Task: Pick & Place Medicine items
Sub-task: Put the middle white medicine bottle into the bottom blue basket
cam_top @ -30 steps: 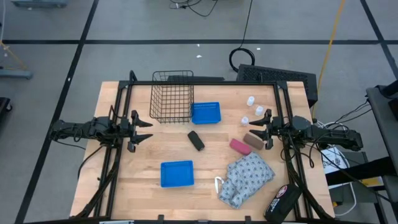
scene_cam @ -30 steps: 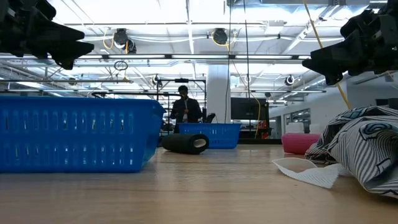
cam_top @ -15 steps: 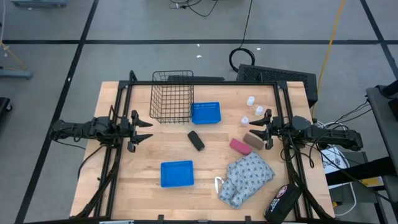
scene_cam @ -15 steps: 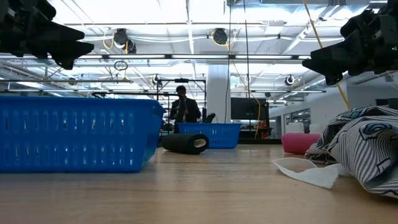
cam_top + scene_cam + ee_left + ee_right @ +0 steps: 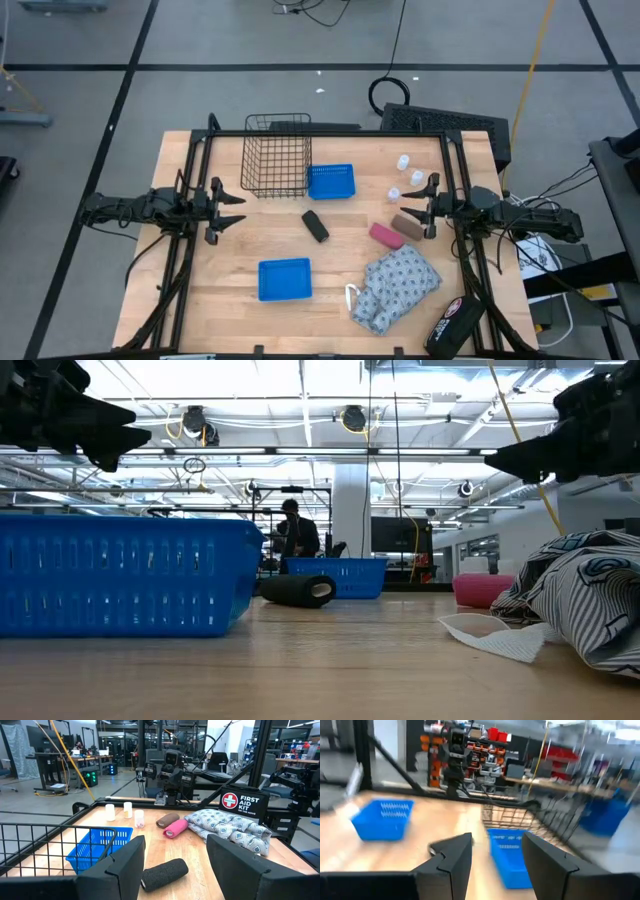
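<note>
Three small white medicine bottles [image 5: 403, 161] [image 5: 416, 177] [image 5: 394, 193] stand upright on the table at the far right. They also show in the left wrist view [image 5: 128, 809]. My right gripper [image 5: 408, 212] is open and empty, above the table just near of the bottles and beside a brown block [image 5: 405, 222]. It also shows in the low view [image 5: 510, 458]. My left gripper [image 5: 238, 209] is open and empty above the table's left side, and it shows in its own wrist view [image 5: 176, 842].
A wire basket [image 5: 276, 166] and a blue tray [image 5: 331, 181] stand at the far middle. A second blue tray [image 5: 285, 279] sits near the front. A black block [image 5: 315, 225], a pink block [image 5: 386, 235], a patterned cloth [image 5: 400, 285] and a first aid bag [image 5: 455, 322] lie around.
My right gripper has risen or tipped up a little in the low view, and its wrist picture is blurred by the motion. The bottles and the other things have stayed where they were.
</note>
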Controlling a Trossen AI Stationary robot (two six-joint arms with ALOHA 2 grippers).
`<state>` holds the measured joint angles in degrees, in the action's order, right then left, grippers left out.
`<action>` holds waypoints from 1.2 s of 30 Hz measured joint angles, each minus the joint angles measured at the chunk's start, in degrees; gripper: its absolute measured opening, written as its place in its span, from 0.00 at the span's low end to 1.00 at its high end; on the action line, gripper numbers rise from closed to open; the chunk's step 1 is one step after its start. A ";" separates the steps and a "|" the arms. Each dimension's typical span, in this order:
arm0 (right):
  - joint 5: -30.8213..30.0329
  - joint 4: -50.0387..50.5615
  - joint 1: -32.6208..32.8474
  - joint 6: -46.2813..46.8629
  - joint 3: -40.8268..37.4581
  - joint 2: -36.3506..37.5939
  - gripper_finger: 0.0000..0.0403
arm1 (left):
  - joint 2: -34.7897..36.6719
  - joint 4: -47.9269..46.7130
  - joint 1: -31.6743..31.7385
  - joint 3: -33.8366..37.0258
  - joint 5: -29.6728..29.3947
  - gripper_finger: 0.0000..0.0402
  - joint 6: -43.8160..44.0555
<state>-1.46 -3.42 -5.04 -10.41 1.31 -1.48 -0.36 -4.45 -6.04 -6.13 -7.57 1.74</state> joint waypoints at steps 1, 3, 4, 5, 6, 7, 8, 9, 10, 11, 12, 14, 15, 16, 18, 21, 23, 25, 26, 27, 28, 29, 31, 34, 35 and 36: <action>0.01 0.00 0.00 -2.55 0.00 0.01 0.41 | 0.00 -0.02 0.02 0.00 0.00 0.56 0.00; 0.01 0.02 0.00 -6.03 0.01 0.00 0.41 | 0.00 0.00 0.00 0.00 0.00 0.56 0.00; 0.01 0.02 0.00 -7.14 0.01 0.02 0.41 | 0.00 0.00 0.00 0.00 0.00 0.56 0.00; 0.01 0.02 0.00 -7.87 -0.01 0.00 0.40 | 0.00 0.00 0.00 0.00 0.00 0.56 0.00; 0.01 0.02 0.00 -8.46 -0.01 0.01 0.40 | 0.00 0.00 0.00 0.00 0.00 0.56 0.00; 0.01 0.02 0.00 -8.59 -0.01 0.01 0.40 | 0.00 -0.02 0.00 -0.01 0.00 0.56 0.01; 0.01 0.02 0.00 -8.64 0.00 0.00 0.40 | 0.00 0.00 0.00 0.00 0.00 0.56 0.00; 0.01 0.02 0.00 -8.73 -0.01 0.00 0.40 | 0.00 0.00 0.00 0.00 0.00 0.56 0.00; 0.01 0.02 0.00 -8.73 -0.01 0.02 0.40 | 0.00 0.00 0.00 0.00 0.00 0.56 0.00; 0.01 0.00 0.00 -8.73 -0.01 0.00 0.40 | 0.00 -0.01 0.00 0.00 0.00 0.56 0.02; 0.01 0.00 0.00 -8.73 -0.01 0.00 0.40 | 0.00 0.00 0.00 0.00 0.00 0.56 0.00; 0.01 0.00 0.00 -8.71 0.01 0.00 0.40 | 0.00 -0.01 0.00 -0.02 0.00 0.56 0.00; 0.03 -0.07 0.00 -8.45 0.00 0.01 0.40 | 0.00 0.00 0.00 0.00 0.00 0.56 0.00; 0.08 -0.33 0.00 -8.09 0.00 0.00 0.40 | 0.00 0.00 0.01 0.00 0.00 0.56 0.01; 0.14 -1.80 0.00 -7.36 0.01 0.00 0.40 | 0.00 -0.01 0.01 0.00 0.00 0.56 0.00; 0.24 -5.89 0.00 -2.35 -0.01 0.00 0.40 | 0.00 0.00 0.00 0.00 0.00 0.56 0.00; 0.28 -10.49 0.00 4.86 -0.01 0.00 0.40 | 0.00 0.00 0.00 0.00 0.02 0.56 0.00; -0.10 -15.22 0.00 13.29 -0.02 0.00 0.40 | 0.00 0.00 0.00 -0.01 0.00 0.56 0.00; -0.57 -17.43 0.00 16.89 -0.03 0.00 0.40 | 0.00 0.00 0.00 0.00 0.00 0.56 0.00; -1.46 -19.57 0.00 20.64 -0.03 0.02 0.40 | 0.00 0.00 0.01 0.00 0.00 0.56 0.00; -1.63 -21.13 0.00 24.45 -0.03 0.02 0.40 | 0.00 -0.01 0.00 0.00 0.00 0.56 0.00; -1.45 -22.41 0.01 28.36 -0.03 0.02 0.40 | 0.00 0.00 0.01 0.00 0.01 0.56 0.00; 0.54 -23.44 0.23 36.68 -0.03 0.02 0.40 | 0.00 0.01 0.02 0.00 0.00 0.56 0.00; 6.19 -23.29 0.98 42.28 -0.03 -0.52 0.40 | 0.00 0.01 0.02 0.00 0.00 0.56 0.00; 7.80 -23.46 1.52 42.19 -0.03 -1.08 0.40 | 0.00 0.00 0.02 0.00 0.00 0.56 0.00; 8.38 -23.96 2.23 41.84 -0.03 -1.95 0.40 | 0.00 -0.01 0.02 -0.01 0.01 0.56 0.00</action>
<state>6.91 -27.38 -2.81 31.44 1.28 -3.43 -0.36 -4.46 -6.02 -6.14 -7.56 1.74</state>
